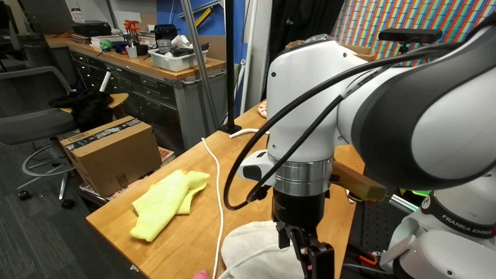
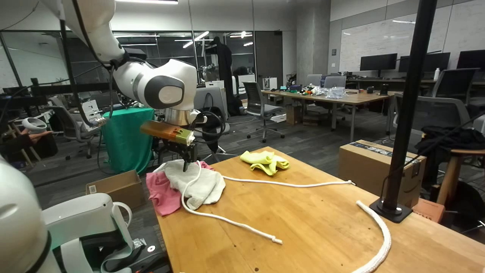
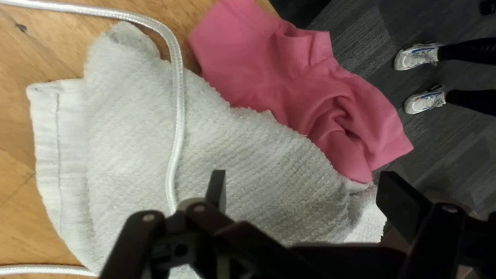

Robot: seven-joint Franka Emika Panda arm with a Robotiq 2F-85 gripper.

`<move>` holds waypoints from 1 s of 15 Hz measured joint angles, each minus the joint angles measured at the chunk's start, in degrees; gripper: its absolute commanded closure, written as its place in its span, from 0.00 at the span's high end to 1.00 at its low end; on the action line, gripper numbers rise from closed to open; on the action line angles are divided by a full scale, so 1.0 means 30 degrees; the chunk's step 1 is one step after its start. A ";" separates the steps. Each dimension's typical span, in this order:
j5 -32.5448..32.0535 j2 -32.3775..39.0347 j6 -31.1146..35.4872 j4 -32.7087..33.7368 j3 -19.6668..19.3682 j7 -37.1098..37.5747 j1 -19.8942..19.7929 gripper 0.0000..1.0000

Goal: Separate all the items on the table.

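Wooden table (image 2: 295, 216) below; arm (image 2: 140, 77) bent downward; gripper (image 3: 302, 190), jaws apart, over the white-grey cloth (image 3: 240, 155).

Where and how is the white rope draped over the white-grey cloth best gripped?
Probably from above, with the open gripper straddling the white rope just short of its knobbed end, which may stop slipping: in an exterior view that stretch lies on the table, apart from the white-grey cloth.

A taped box (image 1: 116, 159) sits near a chair (image 1: 29, 124), a green drape (image 2: 129, 136) hangs beyond a carton (image 2: 121, 193), monitors (image 2: 379, 61) stand before a whiteboard (image 2: 379, 41), and white sneakers (image 3: 416, 57) rest on dark carpet (image 3: 441, 143).
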 measured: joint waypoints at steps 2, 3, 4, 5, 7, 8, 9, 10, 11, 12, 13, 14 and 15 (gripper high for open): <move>0.0505 0.0284 0.0305 0.0013 0.0010 -0.0009 -0.0002 1.00; 0.0712 0.0382 0.0403 0.0020 0.0031 -0.0009 -0.0002 1.00; 0.0950 0.0451 0.0474 0.0024 0.0066 -0.0011 -0.0001 1.00; 0.1209 0.0471 0.0486 0.0033 0.0111 -0.0017 -0.0001 1.00; 0.1837 0.0466 0.0486 0.0098 0.0234 -0.0041 0.0003 1.00; 0.2143 0.0464 0.0508 0.0156 0.0297 -0.0064 0.0004 1.00; 0.2385 0.0464 0.0595 0.0196 0.0362 -0.0074 0.0005 1.00; 0.2544 0.0465 0.0770 0.0198 0.0423 -0.0084 0.0005 1.00; 0.2618 0.0468 0.1036 0.0182 0.0486 -0.0094 0.0005 1.00; 0.2623 0.0479 0.1397 0.0146 0.0549 -0.0105 0.0005 1.00; 0.2623 0.0512 0.1758 0.0101 0.0607 -0.0129 0.0006 1.00; 0.2623 0.0565 0.2115 0.0042 0.0663 -0.0168 0.0006 1.00; 0.2623 0.0630 0.2399 -0.0013 0.0706 -0.0218 0.0006 1.00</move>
